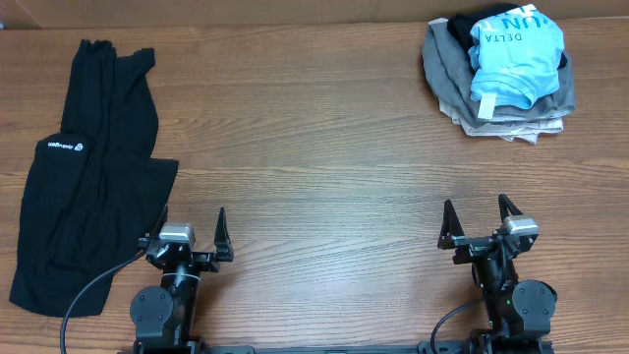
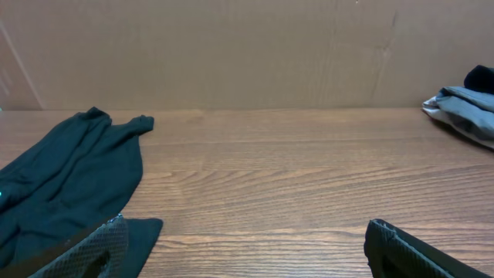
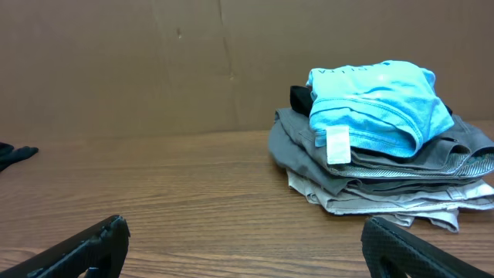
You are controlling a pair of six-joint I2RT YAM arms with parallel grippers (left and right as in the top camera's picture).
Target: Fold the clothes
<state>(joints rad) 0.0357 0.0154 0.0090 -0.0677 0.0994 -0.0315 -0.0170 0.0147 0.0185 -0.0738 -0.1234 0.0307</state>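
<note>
A wooden table (image 1: 324, 147) with brown grain is seen in all views. A plain brown cardboard wall (image 2: 231, 46) is set upright along its far edge, creases visible. A folded pile is laid at the far right corner: a gray garment (image 3: 309, 150) is stacked on a beige garment (image 3: 370, 202), edges uneven. A small black cloth (image 3: 299, 96) is tucked at the pile's back.

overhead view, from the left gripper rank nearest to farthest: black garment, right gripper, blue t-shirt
1. The black garment, just beside the left gripper, on its left.
2. The right gripper, across to the right, along the near edge.
3. The blue t-shirt, far right corner, on top of a grey clothes pile.
</note>
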